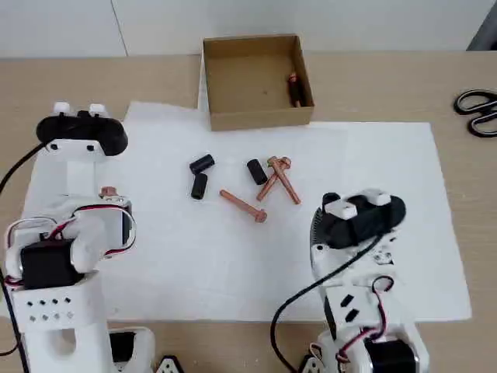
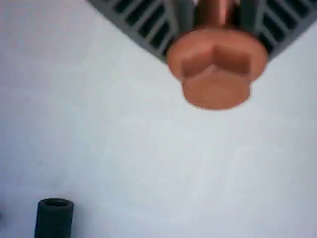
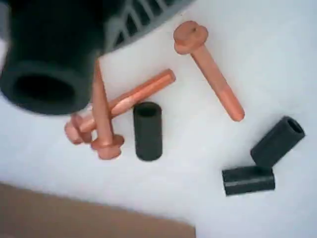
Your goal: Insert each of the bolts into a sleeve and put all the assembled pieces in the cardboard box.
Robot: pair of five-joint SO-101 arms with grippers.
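- High view: white paper sheet (image 1: pixel 233 264) on light wooden table (image 1: pixel 155 78), black-handled scissors (image 1: pixel 477 111) far right.
- I read left gripper (image 2: pixel 214 14) clamping copper hex bolt (image 2: pixel 215 69), right gripper (image 3: pixel 79 29) clamping black cylindrical sleeve (image 3: pixel 47 64).

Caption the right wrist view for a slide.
Right end effector holding a black sleeve above three copper bolts and three loose sleeves.

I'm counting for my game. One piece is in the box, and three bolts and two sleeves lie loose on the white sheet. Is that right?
Not quite. Three sleeves lie loose on the sheet, not two, as the high view shows. The rest holds: one piece in the box and three bolts on the sheet.
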